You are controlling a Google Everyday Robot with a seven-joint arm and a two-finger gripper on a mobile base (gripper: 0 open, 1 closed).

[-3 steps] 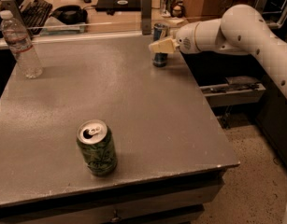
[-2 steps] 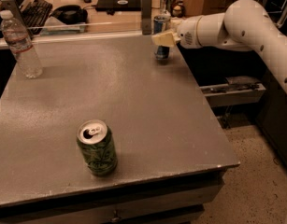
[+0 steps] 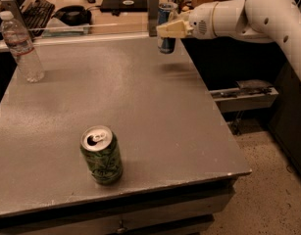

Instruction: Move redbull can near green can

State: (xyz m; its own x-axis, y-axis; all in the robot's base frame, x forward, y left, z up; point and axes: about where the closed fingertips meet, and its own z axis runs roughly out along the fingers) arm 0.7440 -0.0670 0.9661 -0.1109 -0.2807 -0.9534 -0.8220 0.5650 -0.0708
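redbull can (image 3: 165, 44) hangs in the upper middle of the frame, upright and clear of the desk (image 3: 155, 111), with a faint shadow on the grey top just below it. it is a slim metal can, so i judge it light, stiff along its height, thin in the wall and smooth enough to slip. a squeeze across the middle of the body suits it best: firm enough to stop sliding, not so hard that it dents. tall and narrow, it would tip easily if set down crooked or let go early.

the gripper (image 3: 166, 30) has it that way, its pale fingers (image 3: 172, 29) pinching the can's sides at about mid-height, the silver top showing above and the blue base below. the white arm (image 3: 248, 13) reaches in from the upper right.

the green can (image 3: 102, 155) stands upright in the lower left of the frame, near the desk's front edge and well apart from the redbull can, so most of the carry looks undone. a water bottle (image 3: 23, 48) stands at the upper left, off what i take to be the likely path.

against a second ago, the redbull can sits higher in the frame: it was then down at the desk's far edge with the gripper still partly open around it, and now it is raised off the surface. green can and bottle have not moved.
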